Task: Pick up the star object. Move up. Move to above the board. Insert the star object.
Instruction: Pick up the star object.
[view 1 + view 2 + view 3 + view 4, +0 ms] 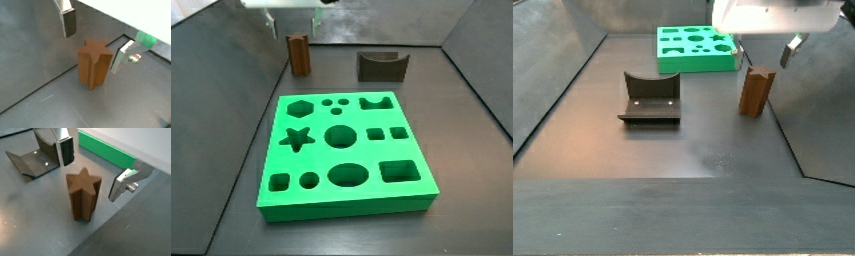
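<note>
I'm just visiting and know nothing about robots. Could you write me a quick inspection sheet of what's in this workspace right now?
Surface: dark grey floor with grey walls around it.
Job's things: the star object stands upright on the floor, apart from the board; the board lies flat, and none of its shaped holes holds a piece.
Clutter: the fixture stands on the floor, away from the star object.
Grippers: the gripper hangs just above the star object, fingers spread to either side and not touching it.
Cables: nothing seen.
Surroundings: nothing seen beyond the walls.
</note>
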Available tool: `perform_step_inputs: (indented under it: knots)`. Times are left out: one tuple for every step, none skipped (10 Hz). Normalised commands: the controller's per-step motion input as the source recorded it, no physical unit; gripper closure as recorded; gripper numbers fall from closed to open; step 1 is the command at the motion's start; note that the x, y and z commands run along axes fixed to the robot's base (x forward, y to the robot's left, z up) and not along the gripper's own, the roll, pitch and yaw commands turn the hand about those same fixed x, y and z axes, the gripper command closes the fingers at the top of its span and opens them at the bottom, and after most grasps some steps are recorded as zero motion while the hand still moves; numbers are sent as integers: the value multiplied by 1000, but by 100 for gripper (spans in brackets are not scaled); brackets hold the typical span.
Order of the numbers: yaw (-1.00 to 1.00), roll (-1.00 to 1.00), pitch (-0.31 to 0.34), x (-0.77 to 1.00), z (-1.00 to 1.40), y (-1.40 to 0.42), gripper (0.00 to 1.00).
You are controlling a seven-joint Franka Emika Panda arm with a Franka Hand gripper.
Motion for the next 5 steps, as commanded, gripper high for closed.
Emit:
perform_step_inputs:
  knots:
    - [211, 86, -93, 0, -597, 0, 0]
    - [223, 129, -79, 0, -543, 0, 0]
    - [206, 114, -79, 0, -440, 0, 0]
    - [0, 0, 0, 0, 0, 0, 0]
    - [0, 0, 0, 0, 0, 0, 100]
